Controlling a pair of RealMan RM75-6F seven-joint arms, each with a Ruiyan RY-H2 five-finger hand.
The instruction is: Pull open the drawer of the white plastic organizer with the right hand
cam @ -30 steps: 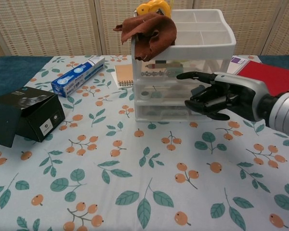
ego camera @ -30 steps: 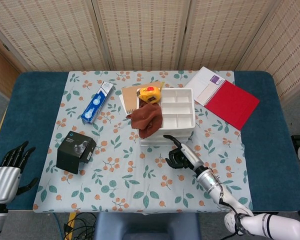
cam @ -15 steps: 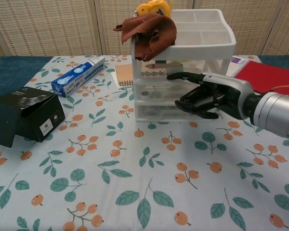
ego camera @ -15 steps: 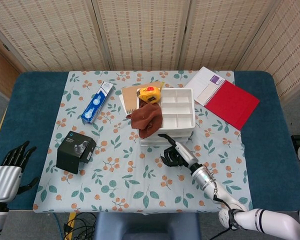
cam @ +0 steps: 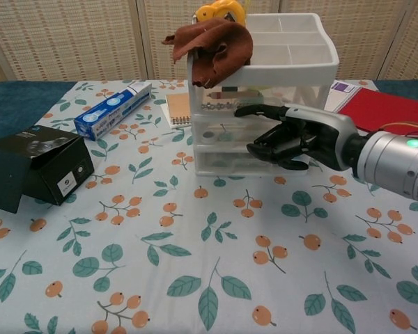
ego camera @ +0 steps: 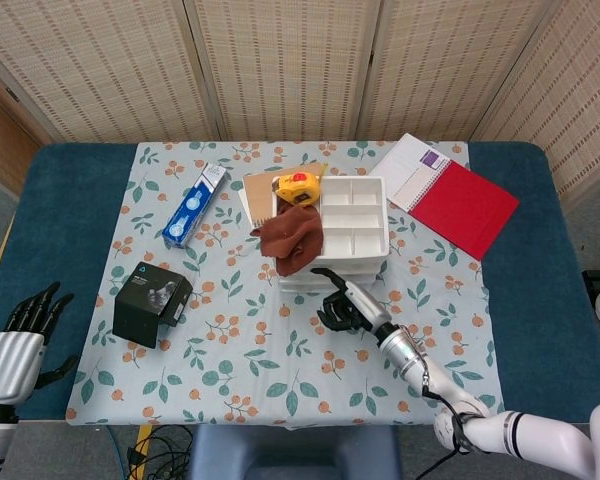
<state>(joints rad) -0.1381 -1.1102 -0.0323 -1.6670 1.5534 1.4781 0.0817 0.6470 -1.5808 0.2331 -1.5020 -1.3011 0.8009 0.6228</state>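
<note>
**Right hand parked at the organizer's drawers**

Nearest the robot, the left hand [ego camera: 25, 335] hovers off the cloth above the blue table edge, fingers spread, holding nothing. The right hand [cam: 292, 136] is right up against the front of the white plastic organizer [cam: 265, 97], fingers loosely curled toward a middle drawer [cam: 226, 129]. It's not actually gripping anything. The drawers all look flush.

Left of that there's a black box [ego camera: 152, 304]. A brown cloth [ego camera: 292, 240] hangs over the organizer's top corner with a yellow tape measure [ego camera: 298, 187] behind it. Farther back: a blue tube box [ego camera: 195, 204] and a red notebook [ego camera: 462, 208].
</note>
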